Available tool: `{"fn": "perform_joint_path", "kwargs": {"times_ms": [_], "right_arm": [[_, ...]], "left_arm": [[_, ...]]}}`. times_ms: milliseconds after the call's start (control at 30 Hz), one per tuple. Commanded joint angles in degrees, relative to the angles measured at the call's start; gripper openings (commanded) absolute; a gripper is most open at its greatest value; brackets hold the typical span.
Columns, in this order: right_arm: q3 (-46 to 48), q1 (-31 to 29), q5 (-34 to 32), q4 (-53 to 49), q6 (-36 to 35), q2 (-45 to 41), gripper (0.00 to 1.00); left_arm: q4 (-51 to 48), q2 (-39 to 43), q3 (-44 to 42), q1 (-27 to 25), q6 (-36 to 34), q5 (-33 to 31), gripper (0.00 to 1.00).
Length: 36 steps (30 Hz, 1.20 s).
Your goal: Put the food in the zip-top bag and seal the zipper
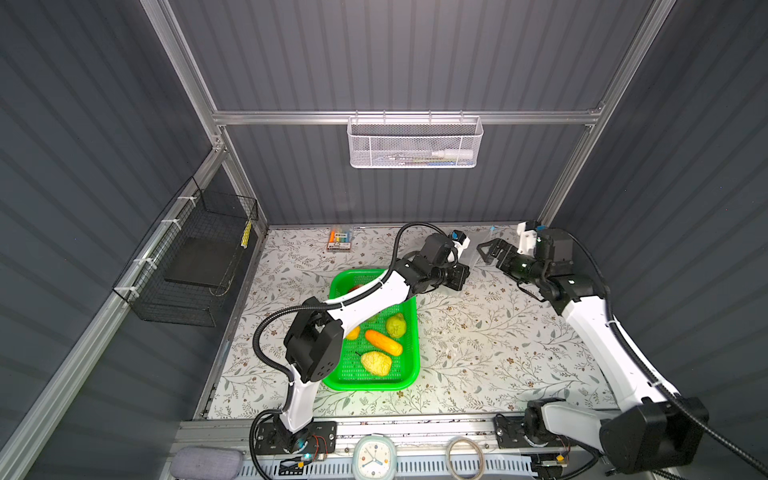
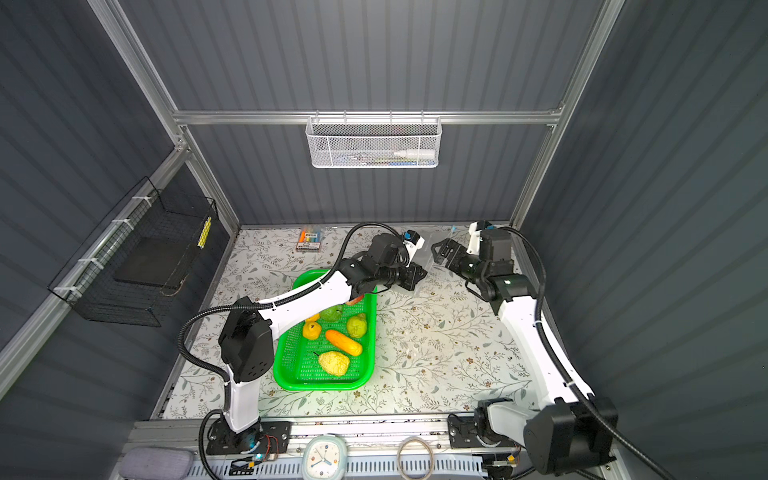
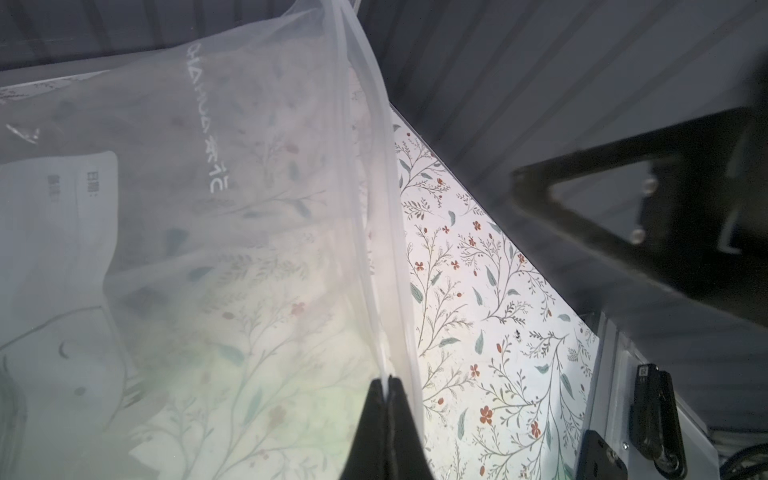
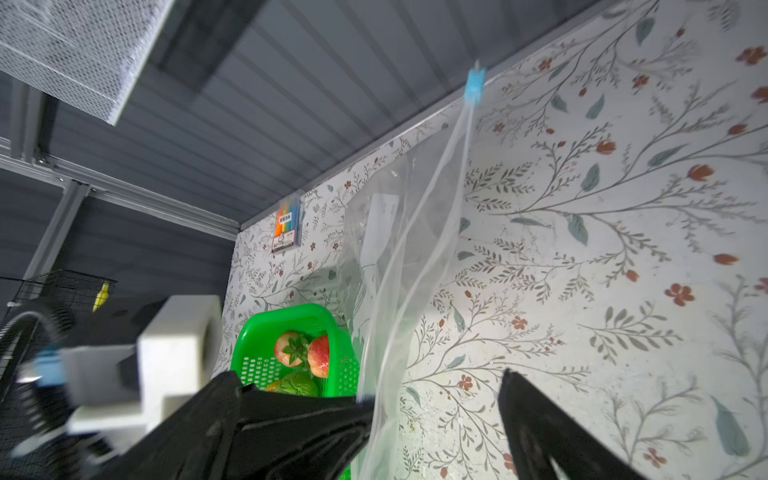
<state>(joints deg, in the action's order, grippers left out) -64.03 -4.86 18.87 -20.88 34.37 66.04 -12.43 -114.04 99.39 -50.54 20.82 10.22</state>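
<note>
- In both top views: green tray [image 1: 376,384] [image 2: 320,384] left of the middle of the flowered table [image 1: 478,353], all visible food inside it. Carrot [image 1: 383,342], bumpy yellow fruit [image 1: 376,363] on its near side, green pear [image 1: 395,325] on its far side, small yellow fruit [image 2: 311,329] to the left, other pieces partly hidden under the left arm [image 1: 365,297].
- Same views: clear bag [image 1: 473,255] [image 2: 428,254] just past the tray's far right corner, between the two grippers. Light-blue slider [image 1: 492,228] [image 2: 453,228] at the table's far edge. Left gripper [image 1: 463,277] [image 2: 420,275] at the bag from the left, right gripper [image 1: 484,251] [image 2: 436,251] from the right with fingers spread.
- Left wrist view: left gripper [image 3: 388,386] pinched tight on the zipper [image 3: 374,232] at the bag's mouth edge. Bag [image 3: 187,232] stretched away from the fingertips, white label [image 3: 54,195] on its side. Blurred finger of the right gripper close by.
- Right wrist view: right gripper [image 4: 432,407] with jaws wide apart, gripping nothing. Zipper [image 4: 432,199] running from the slider [image 4: 475,85] down between the fingers, clear of both. Tray [image 4: 291,313] beyond the bag, two red fruits [image 4: 291,347] and a green one [image 4: 297,384] at its far end. Marker pack [image 4: 286,226] by the table's far edge.
</note>
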Motion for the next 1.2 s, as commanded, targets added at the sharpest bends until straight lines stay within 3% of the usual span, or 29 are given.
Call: {"fn": "perform_joint_path", "kwargs": {"times_ms": [0,167,400,633,833,967,1167], "right_arm": [[3.0,0.8,1.7,-3.5,-3.8,-5.9,0.99],[9.0,0.9,2.0,-6.1,-4.9,-14.2,0.99],[18.9,0.9,10.3,0.6,3.7,-19.6,0.86],[23.3,0.9,13.4,14.0,10.0,-12.6,0.76],[26.0,1.0,15.5,29.5,18.2,-3.9,0.62],[24.9,1.0,16.0,32.5,19.0,0.8,0.56],[23.0,1.1,14.3,30.9,17.7,3.1,0.56]], "left_arm": [[0.3,1.4,1.5,0.0,2.9,-2.2,0.00],[1.9,2.1,-0.1,-0.2,5.2,-1.0,0.00],[6.0,4.2,-6.5,-0.2,8.8,0.8,0.00],[9.6,6.0,-11.3,-1.0,9.4,0.1,0.00],[9.8,7.4,-12.5,-1.3,8.2,-0.4,0.00],[10.2,8.5,-13.6,-1.5,7.6,-0.9,0.00],[10.3,9.1,-14.7,-2.3,6.9,-2.0,0.00]]}}
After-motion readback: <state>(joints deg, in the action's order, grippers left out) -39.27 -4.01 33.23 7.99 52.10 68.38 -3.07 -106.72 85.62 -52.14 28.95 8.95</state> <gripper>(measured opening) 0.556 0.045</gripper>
